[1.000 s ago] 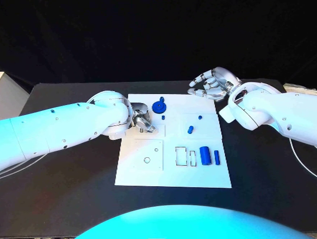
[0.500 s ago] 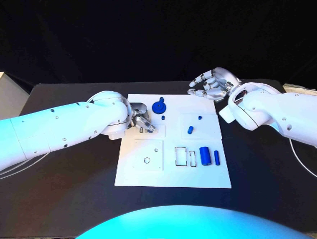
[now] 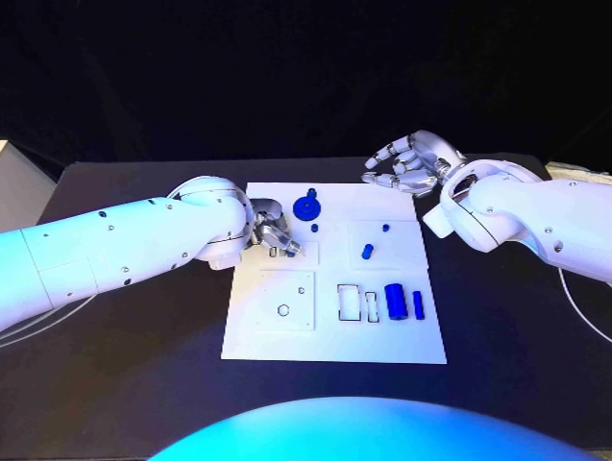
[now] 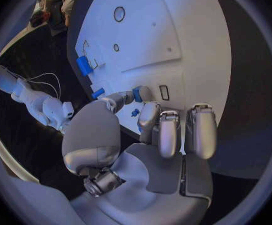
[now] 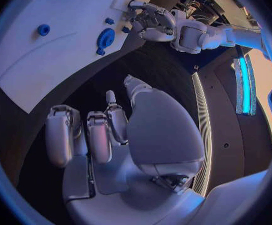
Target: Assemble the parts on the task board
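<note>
I saw the black table (image 3: pixel 139 355) carrying the white board (image 3: pixel 336 341), which lay flat near its middle. To the board's left the tabletop was bare and dark; a thin white cable (image 3: pixel 29 327) trailed over it there. Another cable (image 3: pixel 583 300) crossed the table to the board's right.

White arms, silver robot hand (image 3: pixel 276 230)
</note>
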### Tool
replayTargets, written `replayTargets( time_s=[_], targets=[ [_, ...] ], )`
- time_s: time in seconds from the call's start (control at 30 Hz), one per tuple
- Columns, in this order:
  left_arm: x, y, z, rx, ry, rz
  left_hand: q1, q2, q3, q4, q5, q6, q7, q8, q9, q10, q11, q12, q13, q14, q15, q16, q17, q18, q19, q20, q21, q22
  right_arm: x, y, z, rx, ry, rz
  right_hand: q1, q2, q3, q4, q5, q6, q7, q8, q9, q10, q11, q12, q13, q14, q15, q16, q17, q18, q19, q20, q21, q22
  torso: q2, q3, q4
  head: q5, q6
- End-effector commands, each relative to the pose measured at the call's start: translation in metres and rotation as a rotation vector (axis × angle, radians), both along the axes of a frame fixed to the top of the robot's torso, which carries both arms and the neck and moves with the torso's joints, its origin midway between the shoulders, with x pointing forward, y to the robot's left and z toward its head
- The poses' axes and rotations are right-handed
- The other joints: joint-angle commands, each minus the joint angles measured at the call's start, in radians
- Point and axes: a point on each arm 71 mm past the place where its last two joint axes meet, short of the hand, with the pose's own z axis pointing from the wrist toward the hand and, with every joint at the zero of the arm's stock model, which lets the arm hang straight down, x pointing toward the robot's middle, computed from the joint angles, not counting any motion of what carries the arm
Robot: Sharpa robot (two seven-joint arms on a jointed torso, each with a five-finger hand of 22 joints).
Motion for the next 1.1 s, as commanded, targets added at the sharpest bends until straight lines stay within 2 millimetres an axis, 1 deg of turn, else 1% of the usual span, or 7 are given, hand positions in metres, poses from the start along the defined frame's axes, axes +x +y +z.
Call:
replayTargets(
  time_s=[0.03,0.3,0.43,0.53,0.63,0.8,1.1],
  targets=[
    [-0.004,0.000,-0.008,0.026,0.028,-0.012,-0.004,0.003,-0.010,0.003,-0.005,0.003,0.006,-0.005,-0.002,-0.002,0.007,-0.004,0.000,0.105,-0.004,-0.003,0.253,-0.005,-0.005,-0.001,-0.006,0.055,-0.001,0.001,0.000,-0.002,-0.005,0.017,-0.012,0.002,0.003,0.000,0.005,-0.008,0.000,0.000,-0.002,-0.011,0.000,-0.004,0.073,0.086,0.007,-0.004,0.207,0.015,0.031,0.006,-0.009,0.133,0.000,-0.0001,0.0000,-0.001,0.001],
    [-0.004,0.001,-0.009,0.032,0.031,-0.015,-0.001,-0.008,-0.065,0.031,-0.013,0.004,0.007,-0.008,-0.003,-0.003,0.007,-0.004,0.002,0.105,-0.004,-0.003,0.253,-0.004,-0.006,0.000,-0.008,0.055,-0.001,0.001,0.000,-0.002,-0.005,0.016,-0.013,0.002,0.003,0.000,0.005,-0.008,0.000,0.000,-0.002,-0.012,0.000,-0.006,0.072,0.085,0.007,-0.005,0.205,0.015,0.030,0.006,-0.011,0.132,0.000,0.0001,0.0000,-0.001,0.000],
    [-0.005,0.002,-0.008,0.032,0.030,-0.015,0.021,-0.007,-0.128,0.077,-0.129,0.006,0.008,-0.013,-0.005,-0.003,0.008,-0.004,0.004,0.105,-0.003,-0.003,0.253,-0.004,-0.005,0.001,-0.009,0.056,0.000,0.001,0.000,-0.002,-0.005,0.015,-0.014,0.002,0.003,0.000,0.004,-0.009,0.000,0.000,-0.002,-0.013,0.000,-0.006,0.071,0.085,0.007,-0.005,0.204,0.015,0.030,0.006,-0.011,0.132,0.000,-0.0005,0.0001,-0.001,0.000],
    [-0.005,0.003,-0.008,0.030,0.028,-0.014,0.031,-0.007,-0.149,0.097,-0.160,0.007,0.009,-0.014,-0.006,-0.003,0.009,-0.004,0.004,0.105,-0.002,-0.003,0.253,-0.004,-0.005,0.001,-0.010,0.055,0.000,0.000,0.000,-0.002,-0.006,0.015,-0.014,0.002,0.003,0.000,0.004,-0.009,0.000,0.000,-0.002,-0.013,0.000,-0.006,0.071,0.085,0.007,-0.005,0.204,0.015,0.030,0.006,-0.011,0.132,0.001,-0.0006,-0.0003,-0.002,0.001],
    [-0.006,0.003,-0.006,0.024,0.026,-0.013,0.050,-0.006,-0.189,0.134,-0.238,0.008,0.009,-0.016,-0.006,-0.006,0.010,-0.007,0.000,0.105,-0.002,-0.003,0.253,-0.004,-0.005,0.002,-0.011,0.056,0.000,0.000,0.000,-0.002,-0.006,0.014,-0.016,0.001,0.002,0.000,0.003,-0.010,0.000,-0.001,-0.002,-0.014,0.000,-0.007,0.071,0.084,0.008,-0.007,0.202,0.016,0.029,0.006,-0.014,0.130,0.000,-0.0004,-0.0002,-0.002,0.001],
    [-0.007,0.003,-0.003,0.007,0.027,-0.009,0.050,0.001,-0.240,0.142,-0.302,0.004,0.011,-0.017,-0.005,-0.013,0.011,-0.017,-0.014,0.104,0.000,-0.004,0.251,-0.004,-0.006,0.003,-0.013,0.054,0.000,0.000,0.000,-0.002,-0.008,0.012,-0.017,0.001,0.002,0.001,0.003,-0.011,0.001,-0.001,-0.002,-0.016,0.000,-0.009,0.069,0.084,0.008,-0.008,0.201,0.016,0.027,0.007,-0.018,0.128,0.000,-0.0006,0.0000,-0.002,0.002],
    [-0.006,0.004,0.009,-0.031,0.012,0.003,0.049,0.017,-0.262,0.142,-0.318,0.003,0.011,-0.016,-0.005,-0.015,0.011,-0.018,-0.017,0.104,0.000,-0.004,0.252,-0.003,-0.007,0.003,-0.013,0.054,0.000,0.000,0.000,-0.002,-0.008,0.012,-0.019,0.000,0.001,0.001,0.003,-0.013,0.001,-0.002,-0.003,-0.019,0.001,-0.012,0.066,0.082,0.008,-0.010,0.196,0.018,0.025,0.007,-0.023,0.124,0.000,0.0001,-0.0006,-0.004,0.004]
  ],
)
